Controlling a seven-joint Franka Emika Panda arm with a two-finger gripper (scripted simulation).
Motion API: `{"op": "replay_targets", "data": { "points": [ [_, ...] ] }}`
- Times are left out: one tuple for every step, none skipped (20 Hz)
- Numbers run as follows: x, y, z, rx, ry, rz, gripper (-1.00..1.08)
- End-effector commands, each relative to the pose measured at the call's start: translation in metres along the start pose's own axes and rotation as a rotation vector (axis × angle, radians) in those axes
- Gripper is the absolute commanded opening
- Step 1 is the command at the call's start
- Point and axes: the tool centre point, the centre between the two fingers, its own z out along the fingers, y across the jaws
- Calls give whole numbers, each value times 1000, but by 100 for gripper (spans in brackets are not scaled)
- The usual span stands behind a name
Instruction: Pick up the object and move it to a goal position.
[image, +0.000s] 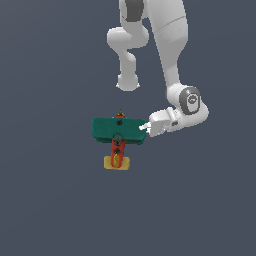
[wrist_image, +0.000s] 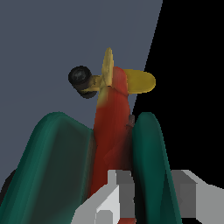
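Note:
The toy airplane has a wide teal-green wing, a red-orange fuselage and a yellow tail. It sits in the middle of the exterior view. My gripper reaches in sideways from the exterior view's right and clasps the wing's end. In the wrist view the airplane fills the frame. Two grey fingers stand on either side of a teal wing edge, closed against it. A black wheel and yellow parts show at the far end. No goal marker shows.
The white arm comes down from the top of the exterior view, with its elbow above the airplane. A plain dark grey-blue surface lies all around. A black area takes up one side of the wrist view.

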Motion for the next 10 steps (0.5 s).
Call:
{"op": "replay_targets", "data": {
  "points": [
    [7, 7, 16, 0, -13, -2, -100],
    [11, 11, 19, -1, -13, -3, -100],
    [16, 15, 23, -1, -13, -3, -100],
    [20, 20, 27, -2, -13, -3, -100],
    [25, 25, 31, -2, -13, -3, -100],
    [30, 30, 35, -2, -13, -3, -100],
    [36, 35, 39, -2, -13, -3, -100],
    [41, 40, 44, -3, -13, -3, -100],
    [47, 46, 48, -3, -13, -3, -100],
    [53, 52, 53, -3, -13, -3, -100]
  ]
}}
